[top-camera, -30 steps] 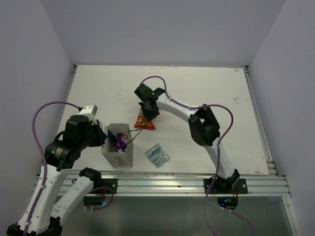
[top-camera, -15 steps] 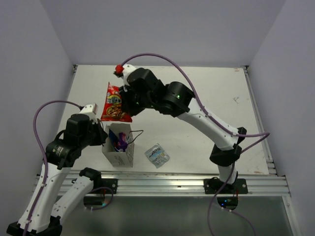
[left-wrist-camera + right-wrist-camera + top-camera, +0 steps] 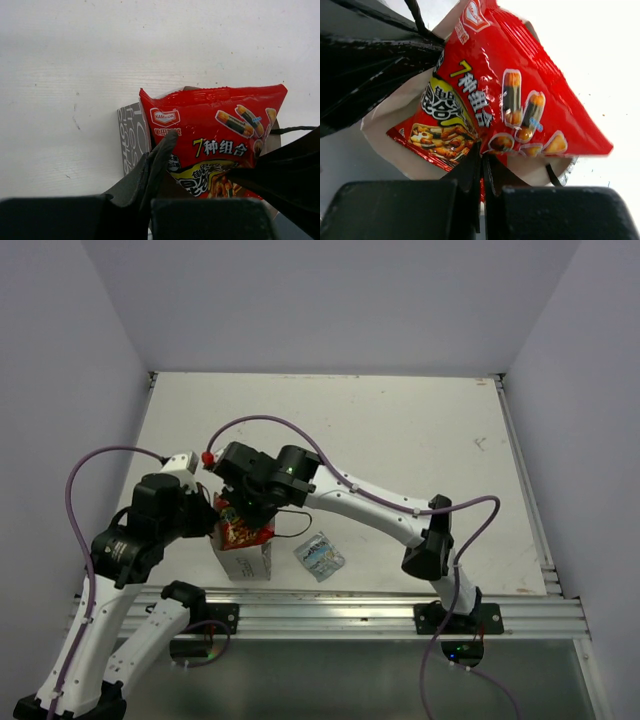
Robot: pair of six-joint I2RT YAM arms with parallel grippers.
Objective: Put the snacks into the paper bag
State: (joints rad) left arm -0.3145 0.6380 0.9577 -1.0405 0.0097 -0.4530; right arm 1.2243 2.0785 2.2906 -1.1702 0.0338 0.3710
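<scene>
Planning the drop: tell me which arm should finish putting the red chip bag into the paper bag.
Right. The right fingers pinch the red chip bag at the paper bag's mouth; the left fingers only grip its rim, steadying it.

Before you lies a white table [image 3: 400,430], its top scuffed. A small dark mark [image 3: 480,443] sits toward the far right corner, and faint smudges [image 3: 240,426] show toward the far left. Pale lavender walls [image 3: 320,300] close the table in behind and on both sides. A silver metal rail [image 3: 340,608] runs along the near edge, and a second, narrower rail [image 3: 528,490] runs down the right side. Below the near rail you see a dull grey surface [image 3: 330,680]. The left wrist view shows you the tabletop close up, with a short dark scratch [image 3: 75,121] and scattered specks.
</scene>
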